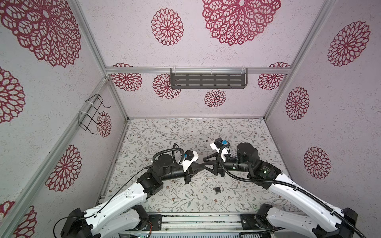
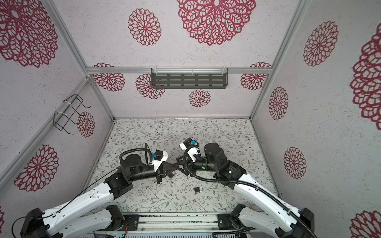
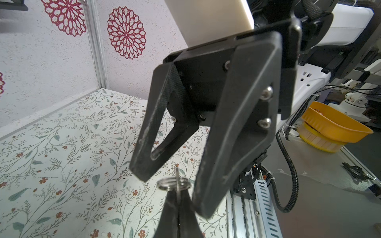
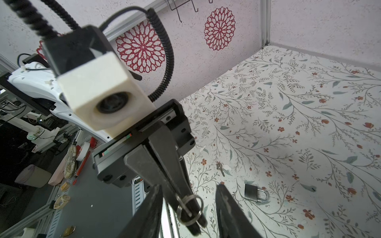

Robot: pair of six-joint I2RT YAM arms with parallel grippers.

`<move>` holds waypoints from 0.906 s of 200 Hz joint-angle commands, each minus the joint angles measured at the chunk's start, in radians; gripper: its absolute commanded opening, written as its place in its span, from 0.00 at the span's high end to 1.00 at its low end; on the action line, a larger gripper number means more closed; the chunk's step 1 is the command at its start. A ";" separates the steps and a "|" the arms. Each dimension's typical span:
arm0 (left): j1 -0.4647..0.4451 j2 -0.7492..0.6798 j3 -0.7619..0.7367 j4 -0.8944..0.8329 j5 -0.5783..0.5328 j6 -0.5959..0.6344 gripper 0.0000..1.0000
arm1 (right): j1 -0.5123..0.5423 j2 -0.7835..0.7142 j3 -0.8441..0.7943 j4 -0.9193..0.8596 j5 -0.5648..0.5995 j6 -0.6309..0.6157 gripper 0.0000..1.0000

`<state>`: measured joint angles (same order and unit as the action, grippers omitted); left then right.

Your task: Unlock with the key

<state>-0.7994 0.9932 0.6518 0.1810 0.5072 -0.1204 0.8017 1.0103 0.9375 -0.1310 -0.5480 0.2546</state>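
My left gripper is shut on the key, which shows edge-on between its fingers. The key's steel ring hangs at the fingertips. My right gripper is open, with one finger on each side of the ring and of the left fingertips, touching neither. In both top views the two grippers meet tip to tip above the middle of the table. The small silver padlock lies flat on the floral table, nearer the front edge, with its shackle closed.
A small key-like metal piece lies on the table near the padlock. A dark slotted shelf hangs on the back wall and a wire rack on the left wall. An aluminium rail runs along the front edge.
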 commanded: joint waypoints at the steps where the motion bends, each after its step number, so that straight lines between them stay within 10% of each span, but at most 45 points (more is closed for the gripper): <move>1: 0.009 0.007 0.027 0.028 0.022 0.015 1.00 | -0.009 0.003 0.006 0.059 -0.048 -0.020 0.57; 181: 0.013 0.028 0.066 0.023 0.040 -0.007 1.00 | -0.058 -0.020 -0.042 0.077 -0.053 -0.032 0.90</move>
<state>-0.7929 1.0237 0.6777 0.1696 0.5289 -0.1520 0.7628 1.0134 0.9031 -0.0723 -0.6121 0.2260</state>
